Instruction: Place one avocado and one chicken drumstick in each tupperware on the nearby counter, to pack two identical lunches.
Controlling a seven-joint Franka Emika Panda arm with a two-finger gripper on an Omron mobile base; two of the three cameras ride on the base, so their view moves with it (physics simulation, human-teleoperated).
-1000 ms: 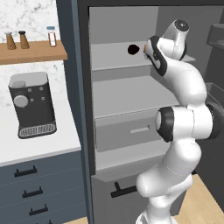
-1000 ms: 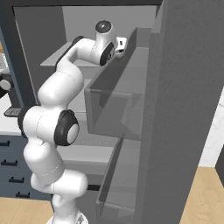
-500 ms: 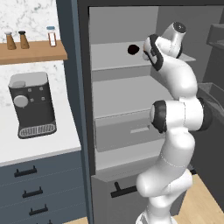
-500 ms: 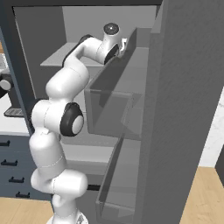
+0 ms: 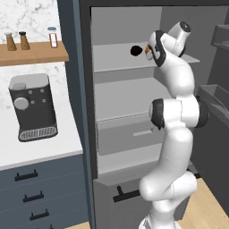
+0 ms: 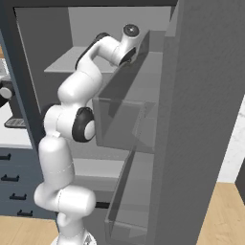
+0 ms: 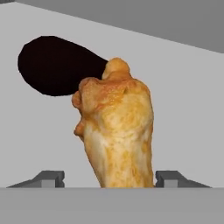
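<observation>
A golden-brown chicken drumstick lies on the upper fridge shelf, with a dark avocado just behind it. In the left base view the avocado sits left of the drumstick. My gripper reaches onto that shelf. Its jaws stand astride the drumstick's narrower part. The right fingertip is almost against the meat. The left fingertip stands a little clear. The gripper is open. The white counter lies to the left. The tupperware is out of view.
The open fridge door with its clear bins stands close on the arm's right. A black coffee machine sits on the counter, and shakers stand on a wooden wall shelf. Fridge drawers lie below.
The hand has pushed a little further in along the shelf toward the drumstick, and the jaws are still wide open around it. The drumstick and avocado have not moved.
</observation>
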